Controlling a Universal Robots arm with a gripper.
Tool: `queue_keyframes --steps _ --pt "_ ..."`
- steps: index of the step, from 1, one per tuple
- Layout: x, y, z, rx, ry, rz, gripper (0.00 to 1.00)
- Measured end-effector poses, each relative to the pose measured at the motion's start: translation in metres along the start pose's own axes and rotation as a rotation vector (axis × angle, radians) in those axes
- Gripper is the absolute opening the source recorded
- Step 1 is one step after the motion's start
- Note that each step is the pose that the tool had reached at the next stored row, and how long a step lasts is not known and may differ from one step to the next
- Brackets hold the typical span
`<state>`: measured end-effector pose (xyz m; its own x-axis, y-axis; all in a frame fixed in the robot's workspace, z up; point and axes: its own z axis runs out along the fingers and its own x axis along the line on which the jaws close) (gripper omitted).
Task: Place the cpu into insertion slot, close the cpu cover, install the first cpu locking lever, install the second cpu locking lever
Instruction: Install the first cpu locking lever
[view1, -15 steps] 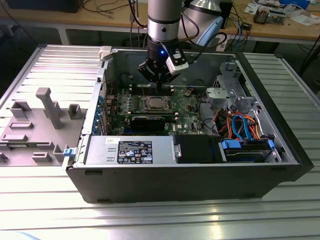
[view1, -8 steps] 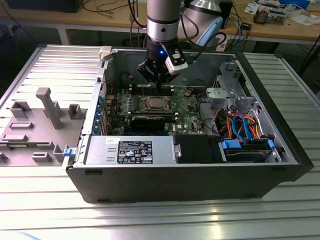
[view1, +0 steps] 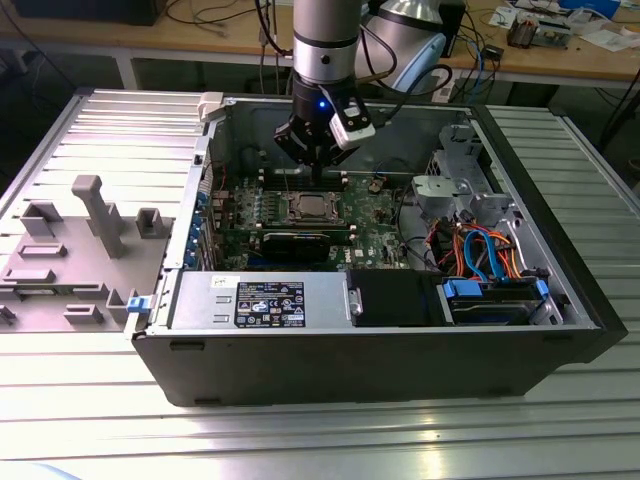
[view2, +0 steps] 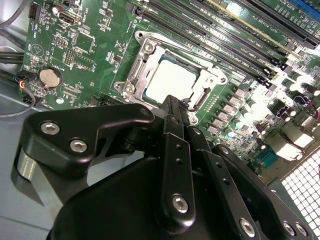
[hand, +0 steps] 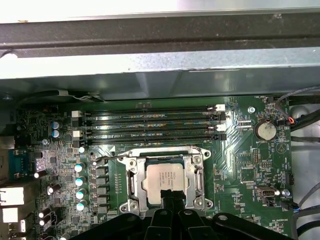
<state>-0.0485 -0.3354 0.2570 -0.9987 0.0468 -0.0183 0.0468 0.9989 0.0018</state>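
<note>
While at cpu (hand: 167, 181) edge, end effector (hand: 171, 196)

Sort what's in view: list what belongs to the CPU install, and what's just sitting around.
Belongs to the job:
cpu
cpu cover, framing the chip
gripper, at the chip's edge

Just sitting around:
memory slots
coin battery
power supply
blue cables
grey fixture blocks, outside the case on the exterior view's left
</note>
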Motion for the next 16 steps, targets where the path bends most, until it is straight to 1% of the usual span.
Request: queue_keyframes --steps 4,6,7,12,16 --pt "0.0017 -0.0003 -0.0001 0.0000 0.0000 0.000 0.11" --pt "0.0055 -0.0005 -0.0002 0.0001 -0.0002 0.000 0.11" --pt "0.0089 -0.0006 -0.0002 -0.0001 -0.0006 0.000 0.11" --pt "0.0174 -0.0010 -0.0002 -0.0001 -0.0008 -0.003 0.11" --pt "0.0190 -0.0012 -0.0003 -0.0002 -0.0006 -0.005 0.11"
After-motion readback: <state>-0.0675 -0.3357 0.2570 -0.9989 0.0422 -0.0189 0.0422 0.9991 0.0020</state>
